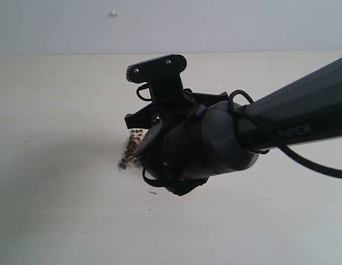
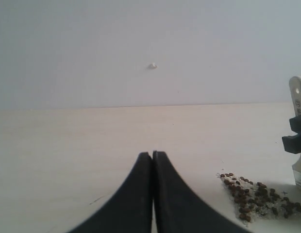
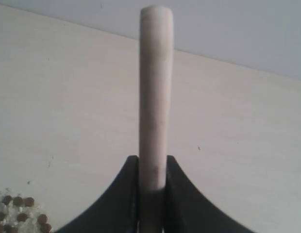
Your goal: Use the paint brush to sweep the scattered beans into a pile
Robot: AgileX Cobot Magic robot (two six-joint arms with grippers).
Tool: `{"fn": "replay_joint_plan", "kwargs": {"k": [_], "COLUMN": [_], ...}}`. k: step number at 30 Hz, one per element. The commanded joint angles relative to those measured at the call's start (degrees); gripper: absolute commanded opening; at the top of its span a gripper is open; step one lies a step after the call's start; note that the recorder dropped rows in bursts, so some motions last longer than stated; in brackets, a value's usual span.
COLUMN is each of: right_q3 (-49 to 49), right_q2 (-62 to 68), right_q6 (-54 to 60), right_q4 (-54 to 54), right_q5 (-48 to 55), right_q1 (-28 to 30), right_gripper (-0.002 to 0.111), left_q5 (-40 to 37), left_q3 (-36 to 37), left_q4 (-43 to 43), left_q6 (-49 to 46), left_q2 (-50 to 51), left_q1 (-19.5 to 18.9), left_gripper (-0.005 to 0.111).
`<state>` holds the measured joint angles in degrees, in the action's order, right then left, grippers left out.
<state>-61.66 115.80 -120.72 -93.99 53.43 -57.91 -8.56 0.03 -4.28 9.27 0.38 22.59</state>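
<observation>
Right gripper is clenched on the paint brush handle, holding it upright just beside the pile of beans, seemingly so the bristles can tidy its edge; left gripper is held up closed, empty, away from the pile.

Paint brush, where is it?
The paint brush, seen in both wrist views, is held by the right gripper, beside the beans near the table's middle.

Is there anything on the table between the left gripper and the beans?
Nothing: in the left wrist view, only bare table separates the left gripper from the beans.
</observation>
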Motion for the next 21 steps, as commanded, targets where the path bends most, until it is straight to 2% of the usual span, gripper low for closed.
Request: {"fn": "replay_joint_plan", "kwargs": {"k": [1, 14, 21], "right_q3": [-2.88, -11.23, -11.90], "right_q2": [1.03, 5.58, 3.49], "right_q6": [-0.79, -0.79, 2.35], "right_q4": [1.11, 2.62, 3.02], "right_q5": [-5.40, -5.67, -3.01], "right_q1": [-0.11, -0.11, -0.11], "right_gripper": [0.000, 0.000, 0.000], "left_q5": [0.17, 0.17, 0.17], "left_q3": [-0.03, -0.03, -0.03], "left_q4": [0.02, 0.02, 0.02], "left_q6": [0.15, 0.15, 0.15], "left_q2": [-0.38, -0.38, -0.38], "left_q1": [0.35, 0.35, 0.35], "left_gripper": [0.000, 0.000, 0.000]}}
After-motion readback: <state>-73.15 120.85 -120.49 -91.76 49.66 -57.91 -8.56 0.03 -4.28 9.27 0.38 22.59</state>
